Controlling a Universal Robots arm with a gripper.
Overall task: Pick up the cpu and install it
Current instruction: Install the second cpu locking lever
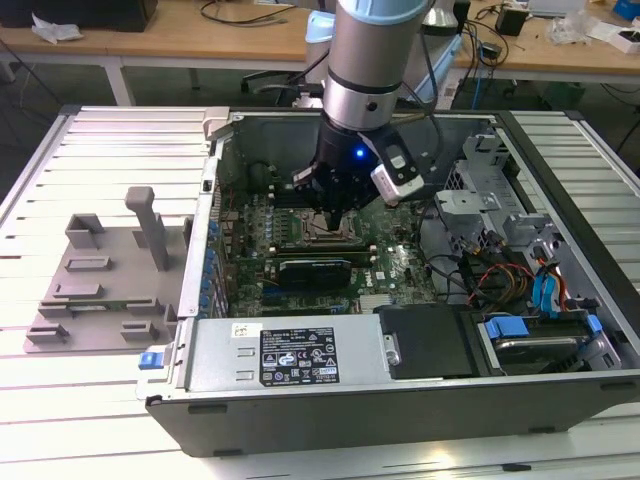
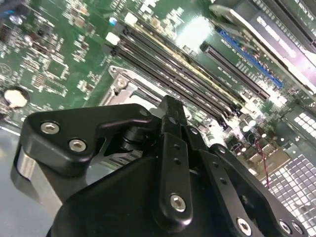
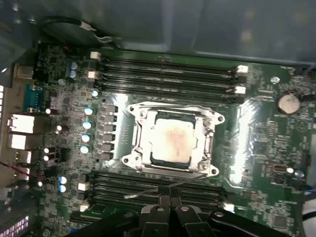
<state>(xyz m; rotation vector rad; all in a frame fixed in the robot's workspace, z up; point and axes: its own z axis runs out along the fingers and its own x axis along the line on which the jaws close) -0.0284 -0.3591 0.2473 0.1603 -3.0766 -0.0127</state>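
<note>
- One cpu (image 3: 171,142) lies flat inside the one metal socket frame (image 3: 132,133) on the motherboard (image 3: 261,143), clear in the first wrist view
- One gripper (image 1: 335,222) hangs low over that socket inside the open computer case (image 1: 300,385) in the exterior view
- Its fingers (image 2: 170,128) look drawn together, holding nothing, in the second wrist view
- The exterior view adds one grey tray (image 1: 100,290) on the slatted surface (image 1: 60,400), well apart from the gripper
</note>
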